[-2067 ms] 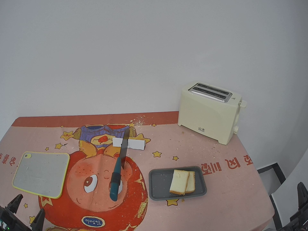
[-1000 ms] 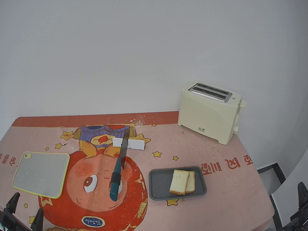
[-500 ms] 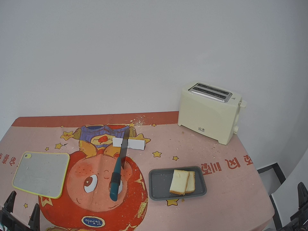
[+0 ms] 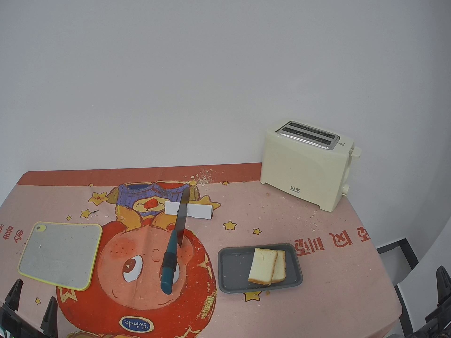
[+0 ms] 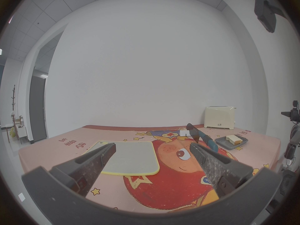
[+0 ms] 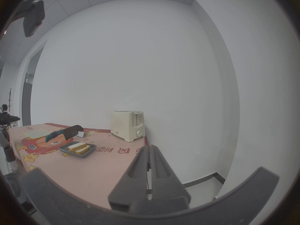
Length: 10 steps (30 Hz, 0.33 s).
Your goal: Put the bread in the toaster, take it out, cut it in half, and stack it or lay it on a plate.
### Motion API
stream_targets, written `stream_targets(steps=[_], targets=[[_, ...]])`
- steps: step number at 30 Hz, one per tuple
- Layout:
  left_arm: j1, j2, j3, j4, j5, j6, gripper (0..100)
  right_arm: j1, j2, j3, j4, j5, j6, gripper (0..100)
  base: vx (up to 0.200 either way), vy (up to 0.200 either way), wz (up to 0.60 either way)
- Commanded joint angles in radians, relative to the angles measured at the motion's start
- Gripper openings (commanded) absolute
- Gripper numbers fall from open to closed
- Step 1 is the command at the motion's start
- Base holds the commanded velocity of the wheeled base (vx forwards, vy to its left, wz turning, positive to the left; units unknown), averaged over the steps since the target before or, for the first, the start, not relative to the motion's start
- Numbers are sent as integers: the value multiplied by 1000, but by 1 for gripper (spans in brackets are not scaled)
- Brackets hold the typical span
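Two bread halves (image 4: 267, 265) lie overlapping on a dark grey plate (image 4: 235, 268) near the table's front right. The cream toaster (image 4: 305, 165) stands at the back right with both slots empty. A teal-handled knife (image 4: 171, 249) lies mid-table, its blade propped on a white block (image 4: 199, 211). My left gripper (image 4: 33, 301) hangs open at the near left edge, just in front of the cutting board (image 4: 61, 254). My right gripper (image 6: 149, 149) is shut on nothing, off the table's near right corner.
Crumbs are scattered near the toaster and along the back edge. The table's right edge drops to the floor beside my right gripper (image 4: 441, 285). The patterned cloth is bare between plate and toaster.
My left gripper has barely moved. The bread, knife and toaster have not moved.
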Motion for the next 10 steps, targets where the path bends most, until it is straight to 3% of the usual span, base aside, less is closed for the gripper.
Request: stream_targets(steps=[1, 10], targets=[[1, -3, 18, 0, 2, -1, 100, 0, -12, 15, 0, 0, 0, 0, 0, 0, 0], [-1, -3, 18, 2, -1, 3, 100, 0, -12, 15, 2, -2, 0, 0, 0, 0, 0]])
